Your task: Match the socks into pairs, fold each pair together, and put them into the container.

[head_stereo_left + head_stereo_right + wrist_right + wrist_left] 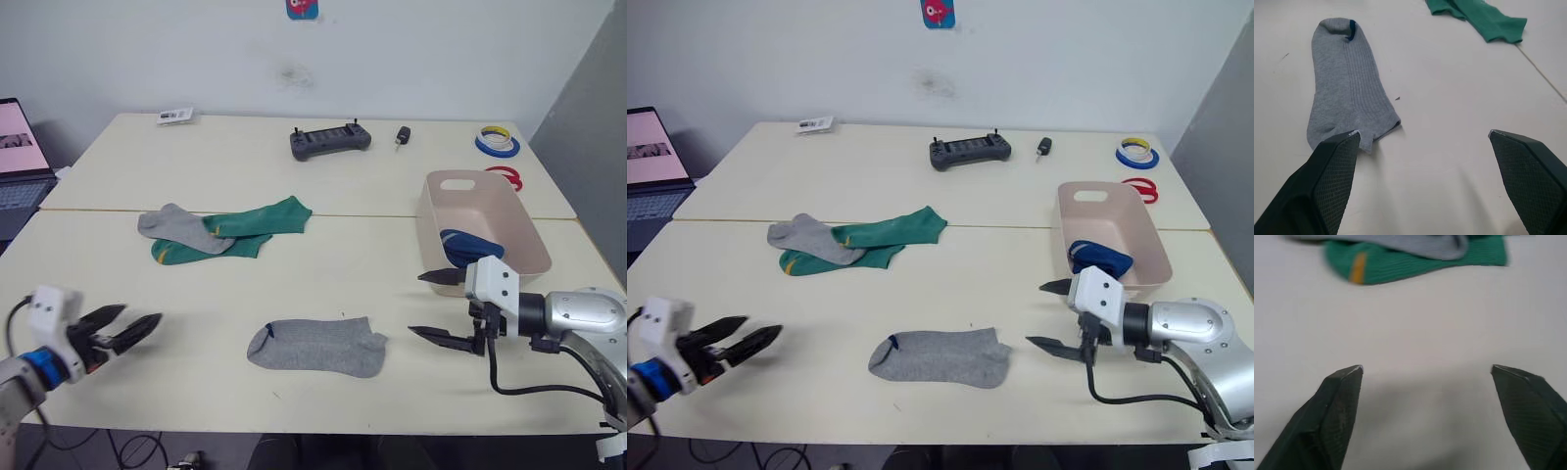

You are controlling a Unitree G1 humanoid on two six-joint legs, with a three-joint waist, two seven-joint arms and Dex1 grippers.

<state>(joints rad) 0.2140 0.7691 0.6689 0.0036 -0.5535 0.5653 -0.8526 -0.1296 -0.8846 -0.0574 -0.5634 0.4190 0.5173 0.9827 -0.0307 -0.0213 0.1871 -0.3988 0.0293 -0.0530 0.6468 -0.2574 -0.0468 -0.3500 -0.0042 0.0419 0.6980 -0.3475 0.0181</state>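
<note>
A grey sock (318, 347) lies flat near the table's front edge. Just right of its cuff, my right gripper (428, 305) stands open above the table, holding nothing; the same grey sock (1347, 83) lies ahead of its fingers. Farther back on the left, another grey sock (174, 228) rests across one green sock and under the end of another. The pinkish-beige container (480, 217) sits at the right with a dark blue sock bundle (472, 245) inside. My left gripper (137, 325) is open and empty at the front left, facing the green socks (1415, 262).
A black controller (330, 140), a small dark object (403, 135) and tape rolls (497, 142) lie along the table's far side. A laptop (22, 157) stands off the left edge. A seam (372, 215) crosses the tabletop at the sock pile.
</note>
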